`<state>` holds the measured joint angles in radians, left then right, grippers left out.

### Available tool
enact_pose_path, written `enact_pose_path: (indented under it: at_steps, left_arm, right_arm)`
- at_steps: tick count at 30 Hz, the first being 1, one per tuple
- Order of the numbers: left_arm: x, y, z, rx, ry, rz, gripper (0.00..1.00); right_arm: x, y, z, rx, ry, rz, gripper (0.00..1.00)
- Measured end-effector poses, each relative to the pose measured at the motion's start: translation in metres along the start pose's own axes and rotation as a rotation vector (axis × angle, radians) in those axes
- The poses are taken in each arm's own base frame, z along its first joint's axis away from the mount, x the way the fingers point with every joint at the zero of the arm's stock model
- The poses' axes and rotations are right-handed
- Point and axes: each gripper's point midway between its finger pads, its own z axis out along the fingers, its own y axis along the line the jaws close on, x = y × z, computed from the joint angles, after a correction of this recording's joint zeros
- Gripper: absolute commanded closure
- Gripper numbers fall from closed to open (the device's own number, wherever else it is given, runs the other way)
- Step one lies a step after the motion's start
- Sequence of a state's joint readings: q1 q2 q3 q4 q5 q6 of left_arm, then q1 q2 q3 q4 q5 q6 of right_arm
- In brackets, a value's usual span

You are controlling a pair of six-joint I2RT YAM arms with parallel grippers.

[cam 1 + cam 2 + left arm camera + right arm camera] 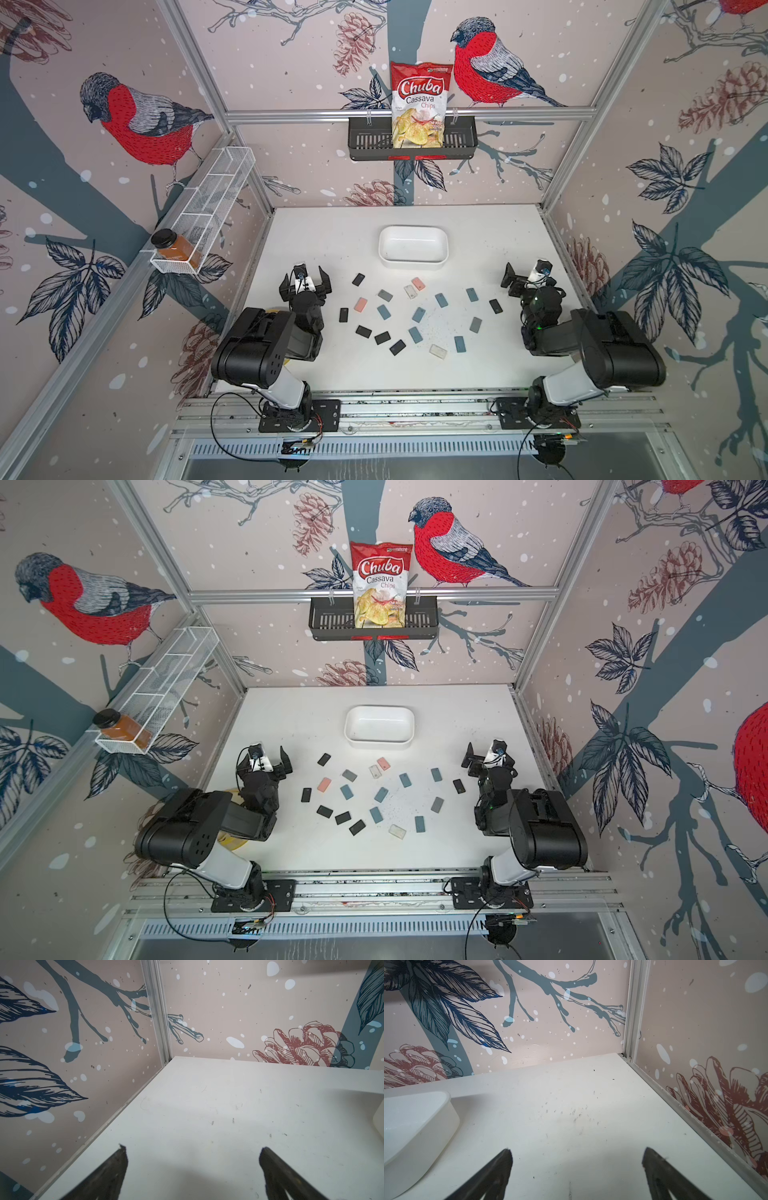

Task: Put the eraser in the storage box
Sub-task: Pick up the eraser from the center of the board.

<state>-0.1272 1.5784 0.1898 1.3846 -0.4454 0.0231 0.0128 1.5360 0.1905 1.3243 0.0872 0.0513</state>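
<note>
**A:** How do the hands stand?

**B:** Both are spread wide and hold nothing. The left gripper (193, 1148) and the right gripper (577, 1149) each hang over bare table (332, 232)

**A:** And the erasers (419, 314)?

**B:** They lie scattered flat on the table in the stretch between the two grippers. None is in the storage box (411, 262), which sits ahead of both sets of fingertips, inward toward the middle. The black eraser (358, 279) lies just inboard of the left gripper, near its inner finger

**A:** How will it handle?

**B:** I'd judge it light, rubbery and slightly yielding. It should be grippy rather than slick, and not fragile. It lies low, so the fingers would have to come right down to the table

**A:** Where should it be taken hold of?

**B:** Across the short width at mid-length, so it doesn't pivot in the pinch. Its neighbours lie apart from it, so there's room for both fingers
</note>
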Motion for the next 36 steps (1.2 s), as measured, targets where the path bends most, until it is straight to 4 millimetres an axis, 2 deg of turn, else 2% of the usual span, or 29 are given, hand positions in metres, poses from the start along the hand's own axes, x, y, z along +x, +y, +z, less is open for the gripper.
enact_pose_path:
  at_steps: [24, 29, 31, 34, 36]
  left_arm:
    - [0.0, 0.0, 0.0, 0.0, 0.0, 0.0, 0.01]
    - [0.0, 0.0, 0.0, 0.0, 0.0, 0.0, 0.01]
    - [0.0, 0.001, -0.002, 0.003, -0.001, 0.0, 0.02]
    - [-0.005, 0.003, -0.014, 0.004, -0.027, -0.01, 0.01]
    - [-0.013, 0.002, -0.02, -0.026, -0.052, -0.011, 0.01]
  right_arm:
    - [0.0, 0.001, 0.0, -0.008, 0.001, 0.0, 0.0]
    - [0.002, 0.005, -0.011, -0.015, -0.004, -0.005, 0.0]
    - [-0.011, 0.014, -0.02, -0.031, -0.044, -0.024, 0.0]
    - [-0.04, 0.029, -0.028, -0.044, -0.13, -0.051, 0.0]
    - [-0.057, 0.053, -0.036, -0.088, -0.173, -0.091, 0.0]
